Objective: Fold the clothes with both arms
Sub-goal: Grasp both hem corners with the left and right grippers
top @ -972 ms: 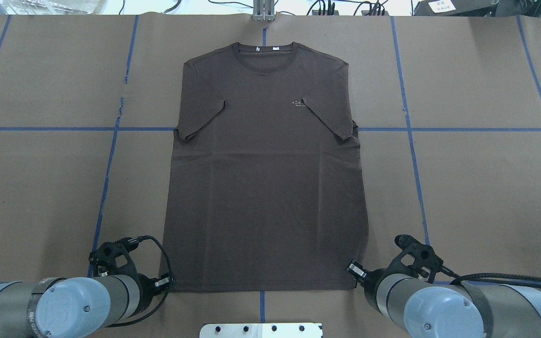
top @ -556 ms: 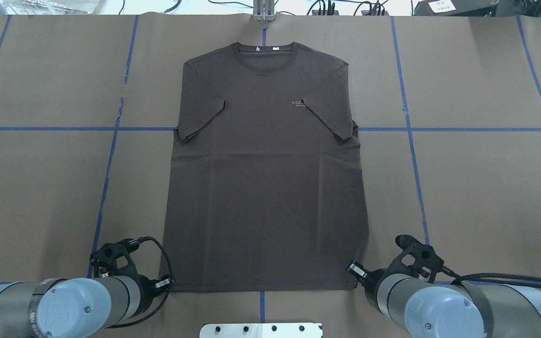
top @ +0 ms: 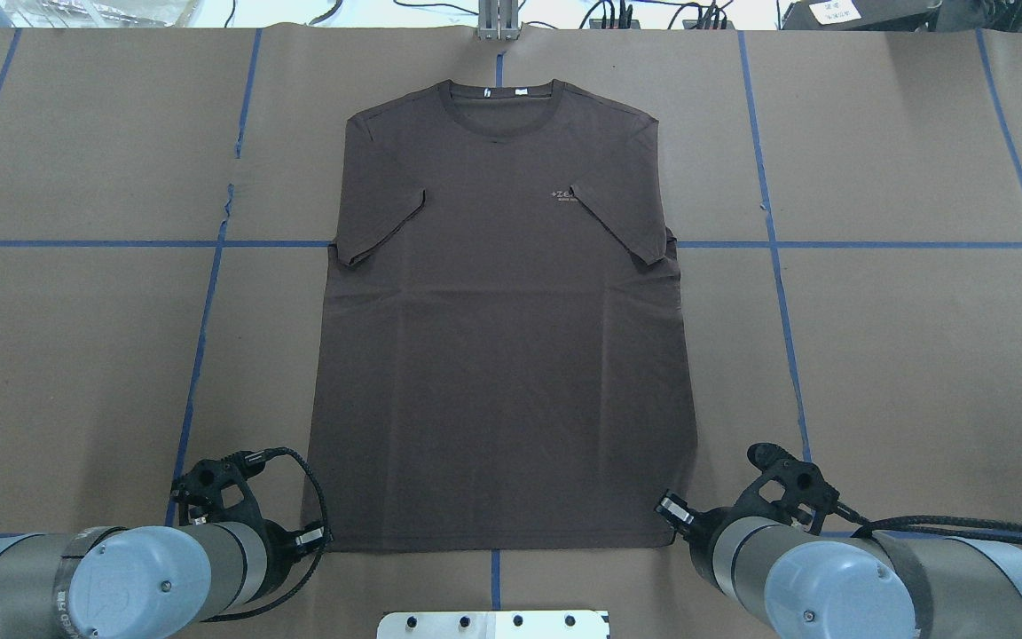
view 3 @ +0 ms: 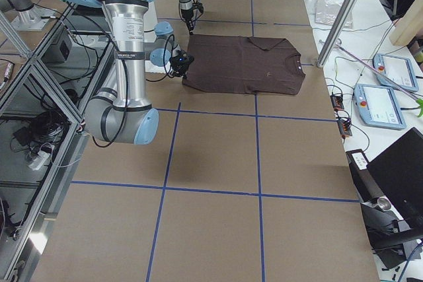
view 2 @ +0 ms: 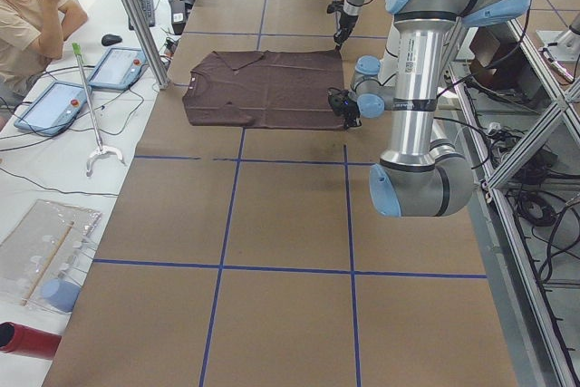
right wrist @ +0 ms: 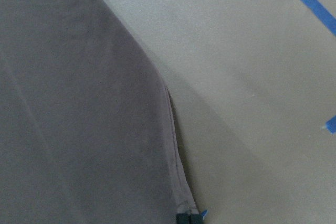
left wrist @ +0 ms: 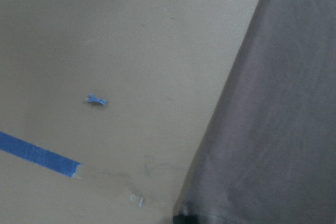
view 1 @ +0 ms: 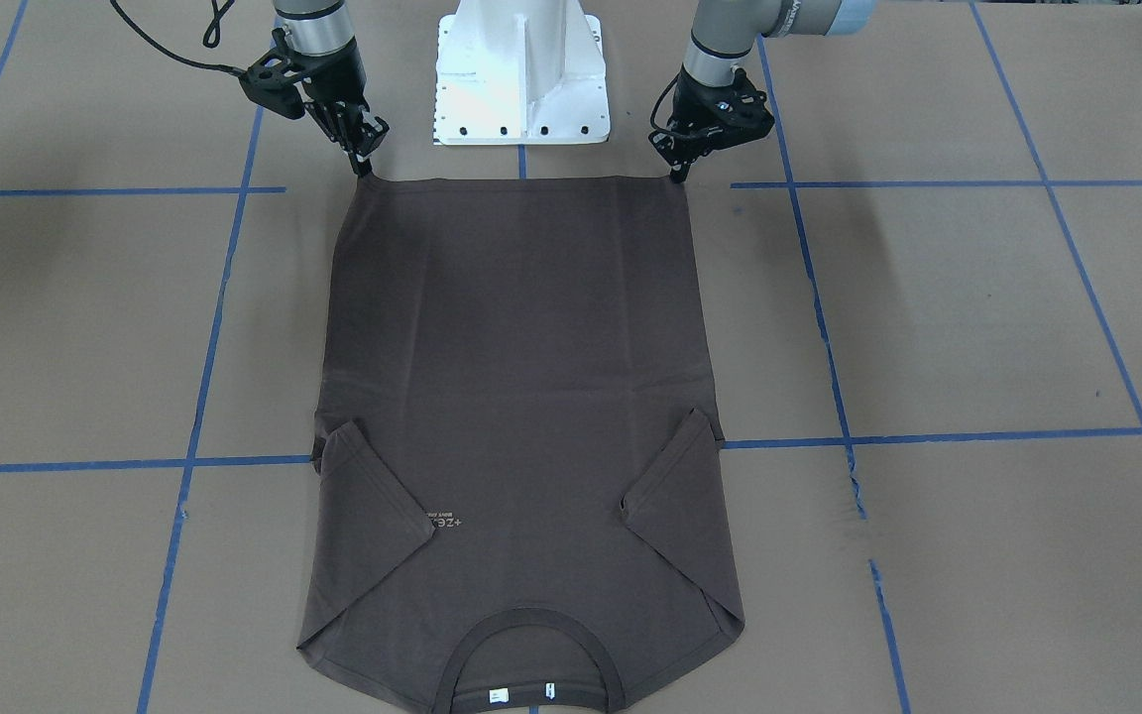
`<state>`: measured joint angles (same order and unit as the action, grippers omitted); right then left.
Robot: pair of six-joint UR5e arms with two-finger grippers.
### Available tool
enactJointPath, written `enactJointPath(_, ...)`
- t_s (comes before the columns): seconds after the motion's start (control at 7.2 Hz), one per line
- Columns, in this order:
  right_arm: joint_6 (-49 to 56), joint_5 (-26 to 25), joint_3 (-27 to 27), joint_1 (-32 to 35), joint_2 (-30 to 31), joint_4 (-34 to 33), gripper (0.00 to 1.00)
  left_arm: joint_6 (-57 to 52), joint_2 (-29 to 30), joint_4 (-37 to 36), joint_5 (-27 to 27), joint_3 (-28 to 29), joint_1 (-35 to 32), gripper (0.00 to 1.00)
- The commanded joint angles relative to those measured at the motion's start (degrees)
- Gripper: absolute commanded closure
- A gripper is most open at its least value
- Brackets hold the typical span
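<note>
Where each pair of jaws meets the cloth, a corner of the hem point(top: 493, 543) lies right at the fingertips. The left gripper point(view 1: 676, 175) stands on one corner of the dark brown T-shirt point(top: 502, 355) and the right gripper point(view 1: 368, 169) on the other, with the full width of the hem between them. Both pairs of jaws look drawn together to a narrow point. Each wrist view shows a dark tip on the very corner, so they appear to be pinching the fabric rather than standing spread above it.

Just beyond the jaws, the body of the shirt lies flat and face up on the brown paper point(top: 76, 355), with only faint creases. Farther out, both sleeves point(top: 382, 217) are folded inward over the chest, and one covers the end of the pale lettering point(top: 562, 195). Farthest from the jaws lies the collar point(top: 498, 111).

The shirt looks like thin cotton, so it should be light and limp, with no stiffness. Held by two corners it would likely sag in the middle unless the hem is kept taut between the jaws. The corners seem the right hold, provided each pinch takes both front and back layers. Uneven lifting could drag the cloth and spill the tucked sleeves.
</note>
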<state>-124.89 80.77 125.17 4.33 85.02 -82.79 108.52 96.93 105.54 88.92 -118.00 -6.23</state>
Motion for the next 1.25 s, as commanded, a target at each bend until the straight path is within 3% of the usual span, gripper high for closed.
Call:
enactJointPath(0.0, 0.0, 0.1, 0.3, 0.2, 0.1, 0.0, 1.00, -0.2, 0.5, -0.2, 3.6, -2.9, -0.1, 1.00)
enactJointPath(0.28, -0.1, 0.3, 3.0, 1.0, 1.8, -0.1, 1.00, 0.6, 0.2, -2.8, 3.5, -8.1, -0.5, 1.00)
enactJointPath(0.56, -0.2, 1.3, 9.3, -1.7, 7.1, -0.1, 1.00, 0.8, -0.1, -5.9, 3.6, -13.8, 0.7, 1.00)
enactJointPath(0.97, 0.3, 1.2, 12.9, 0.0, 6.5, -0.2, 1.00, 3.4, 0.7, -9.1, 5.1, -14.8, 0.1, 1.00)
enactJointPath(1.11, 3.0, 1.7, 11.5, 4.0, 6.0, -0.2, 1.00, -1.1, 2.8, -9.1, 5.1, -14.5, -5.2, 1.00)
